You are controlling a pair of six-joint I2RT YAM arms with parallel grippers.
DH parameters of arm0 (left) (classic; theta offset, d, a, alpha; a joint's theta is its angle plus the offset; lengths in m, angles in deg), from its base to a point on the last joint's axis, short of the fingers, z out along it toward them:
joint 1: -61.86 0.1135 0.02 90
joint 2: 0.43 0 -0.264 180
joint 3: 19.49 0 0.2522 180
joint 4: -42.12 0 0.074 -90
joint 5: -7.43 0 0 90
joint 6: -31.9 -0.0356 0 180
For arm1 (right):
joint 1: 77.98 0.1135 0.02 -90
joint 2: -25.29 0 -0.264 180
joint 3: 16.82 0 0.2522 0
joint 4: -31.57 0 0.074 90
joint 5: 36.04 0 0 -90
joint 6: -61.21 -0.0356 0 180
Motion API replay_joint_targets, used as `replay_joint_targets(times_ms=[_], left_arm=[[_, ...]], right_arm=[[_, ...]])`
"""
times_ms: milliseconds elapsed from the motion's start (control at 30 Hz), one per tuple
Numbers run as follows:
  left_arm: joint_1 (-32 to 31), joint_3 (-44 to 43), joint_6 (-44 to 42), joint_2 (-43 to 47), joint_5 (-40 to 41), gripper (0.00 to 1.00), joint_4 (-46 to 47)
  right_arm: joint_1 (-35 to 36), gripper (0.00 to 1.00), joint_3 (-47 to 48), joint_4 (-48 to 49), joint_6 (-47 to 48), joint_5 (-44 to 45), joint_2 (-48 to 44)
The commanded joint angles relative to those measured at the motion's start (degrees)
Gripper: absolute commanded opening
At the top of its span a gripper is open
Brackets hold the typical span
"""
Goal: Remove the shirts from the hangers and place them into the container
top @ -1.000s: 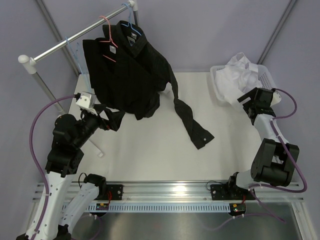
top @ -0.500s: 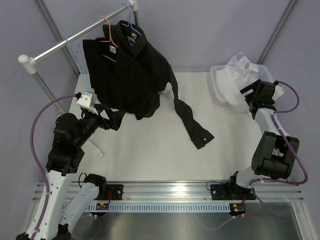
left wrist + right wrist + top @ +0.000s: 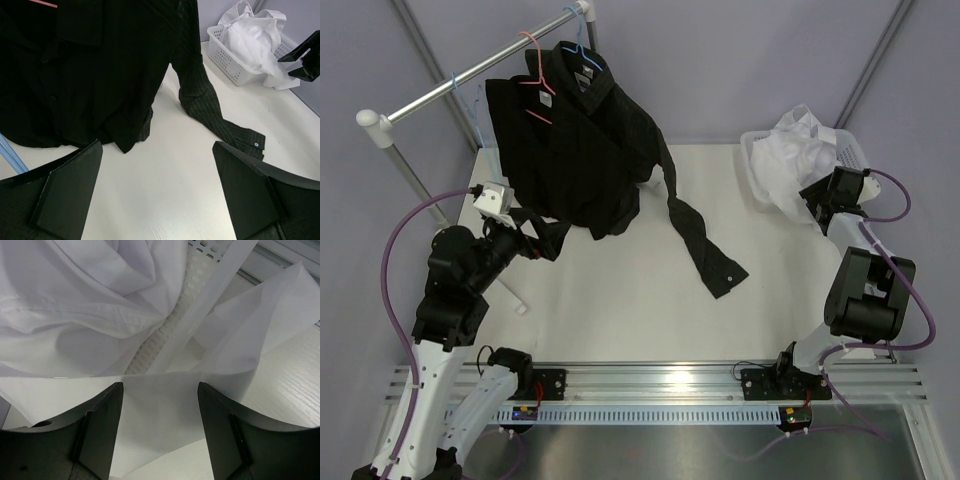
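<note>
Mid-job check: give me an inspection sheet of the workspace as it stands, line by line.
Surface: white table, one black sleeve trailing across it.
Job's things: two black shirts on hangers on the rail; white shirt heaped in the basket, a fold spilling over its rim.
Clutter: nothing seen.
Grippers: left gripper open and empty, near the black hem; right gripper has its jaws apart astride the spilled white fold.
Cables: purple cables loop off both arms, no snag seen.
Surroundings: silver rail at back left; grey walls.
</note>
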Motion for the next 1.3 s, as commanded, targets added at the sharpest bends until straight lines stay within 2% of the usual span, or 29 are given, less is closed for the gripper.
replay_joint_targets(times_ms=[0,200,300,600,833,967,1067,1100,1200,1233,1267], left_arm=[[-0.2,0.3,-0.7,-0.2,0.1,0.99,2.1],[-0.2,0.3,-0.7,0.0,0.1,0.99,2.1],[-0.2,0.3,-0.7,0.1,0.2,0.99,2.1],[-0.2,0.3,-0.7,0.1,0.2,0.99,2.1],[-0.2,0.3,-0.8,0.1,0.2,0.99,2.1],[-0.2,0.3,-0.8,-0.1,0.2,0.99,2.1],[-0.2,0.3,-0.8,-0.2,0.3,0.99,2.1],[-0.2,0.3,-0.8,-0.2,0.3,0.99,2.1],[-0.2,0.3,-0.8,-0.2,0.3,0.99,2.1],[-0.2,0.3,-0.8,-0.2,0.2,0.99,2.1],[-0.2,0.3,-0.8,-0.2,0.2,0.99,2.1]], right_arm=[[-0.4,0.70,1.7,0.8,1.0,2.4,-2.5],[-0.4,0.82,-0.4,-2.7,-0.3,6.5,-6.3],[-1.3,0.83,-3.2,-1.9,-1.8,6.5,-8.5],[-4.5,0.82,-6.5,3.3,-4.1,-1.8,-5.9],[-4.6,0.72,-6.9,9.6,-3.6,-3.3,-1.8],[-5.0,0.62,-6.9,11.7,-4.4,-4.1,-0.4],[-5.0,0.44,-6.9,11.7,-4.4,-4.1,-0.8],[-5.0,0.31,-7.1,11.6,-4.4,-4.0,-1.2],[-5.0,0.14,-7.4,10.6,-3.9,-3.4,-3.4],[-5.0,0.05,-7.1,9.2,-3.7,-3.3,-4.8],[-5.0,0.01,-6.8,8.5,-3.5,-3.3,-5.7]])
